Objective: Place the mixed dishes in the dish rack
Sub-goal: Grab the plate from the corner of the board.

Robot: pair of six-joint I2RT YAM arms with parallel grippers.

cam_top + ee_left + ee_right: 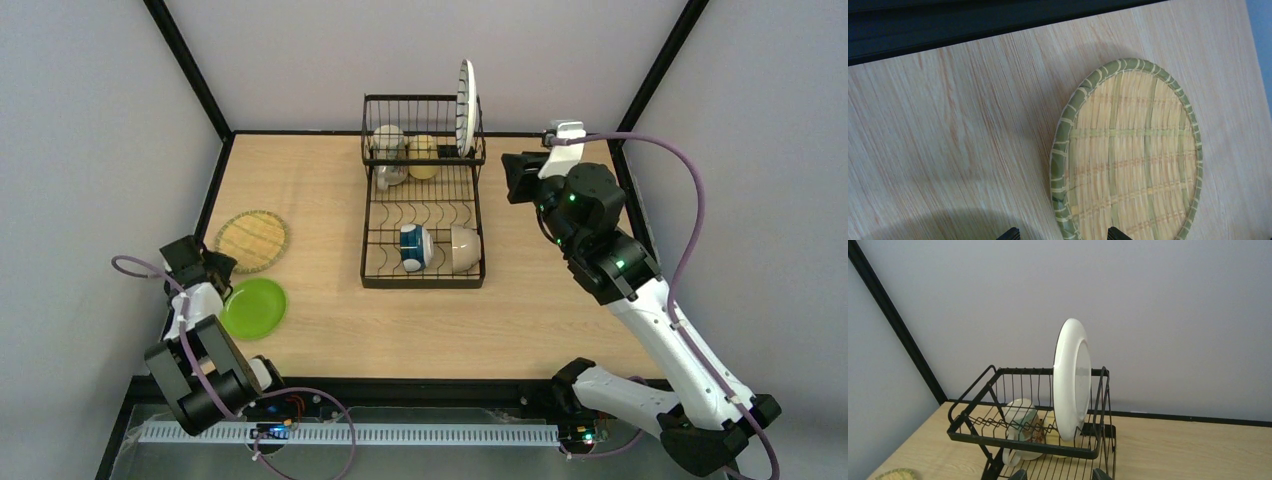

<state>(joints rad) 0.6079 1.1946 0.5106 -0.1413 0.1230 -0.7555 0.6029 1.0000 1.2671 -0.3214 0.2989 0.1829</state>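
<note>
Pincer on left arm [1060,235] hovers, jaws spread, over yellow woven-look plate [1133,150].

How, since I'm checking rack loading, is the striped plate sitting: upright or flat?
Upright: the striped plate stands on edge in the dish rack's raised basket, rising above its wires.

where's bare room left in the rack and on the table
Rack: divider rows between the raised basket and two bowls are bare. Table: bare wood between woven plate and the rack, and before its near end. Crowded: the tier under the basket, holding mugs; the basket holds only the striped plate.
</note>
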